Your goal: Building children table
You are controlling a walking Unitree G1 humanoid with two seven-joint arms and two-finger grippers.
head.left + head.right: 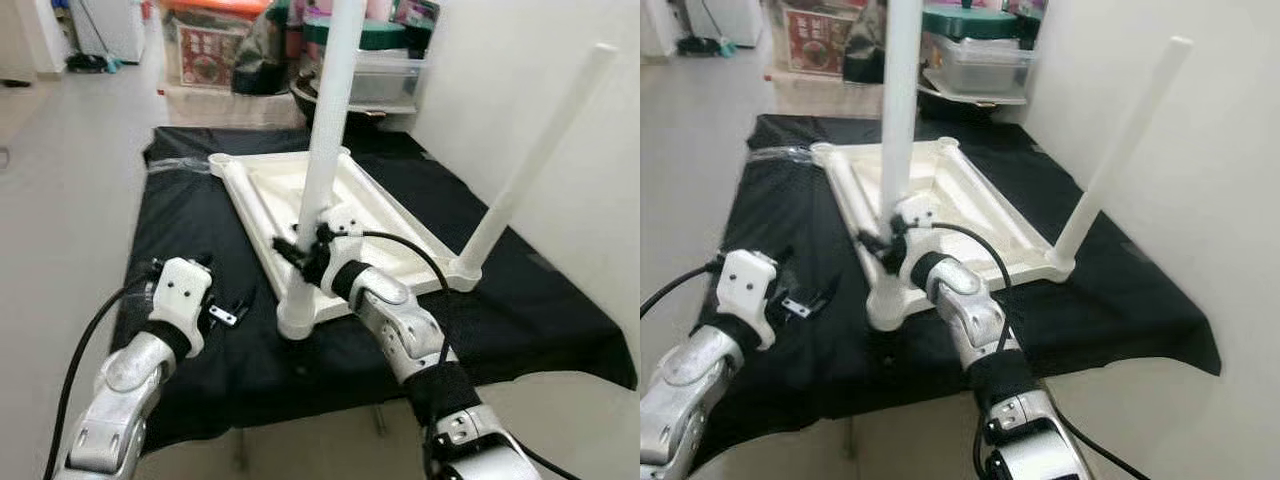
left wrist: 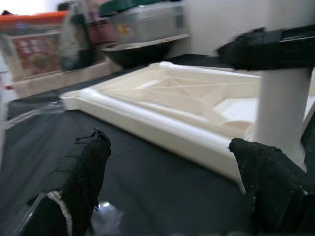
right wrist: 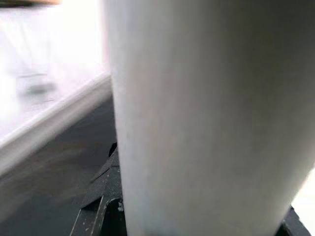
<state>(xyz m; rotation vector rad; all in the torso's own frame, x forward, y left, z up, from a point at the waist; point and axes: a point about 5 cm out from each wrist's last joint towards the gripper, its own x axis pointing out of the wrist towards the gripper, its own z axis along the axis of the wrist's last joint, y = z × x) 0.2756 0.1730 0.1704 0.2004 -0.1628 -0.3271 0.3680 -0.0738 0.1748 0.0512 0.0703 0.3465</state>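
Observation:
A white children's table top [image 1: 262, 190] lies upside down on a black cloth [image 1: 185, 225]. One white leg [image 1: 327, 120] stands upright in the near left corner socket [image 1: 297, 318]. My right gripper [image 1: 304, 250] is shut on this leg low down, and the leg [image 3: 206, 118] sits very close in the right wrist view. A second white leg [image 1: 540, 150] stands in the near right corner, tilted toward the wall. My left gripper [image 1: 232, 305] hovers open well above the cloth, left of the held leg. Its fingers [image 2: 81, 167] are spread wide, with nothing between them.
A white wall [image 1: 530, 60] rises close on the right. Storage bins and boxes [image 1: 210, 40] crowd the far end beyond the cloth. Pale floor [image 1: 60, 160] stretches along the left side. The cloth's front edge [image 1: 300, 410] is just below my arms.

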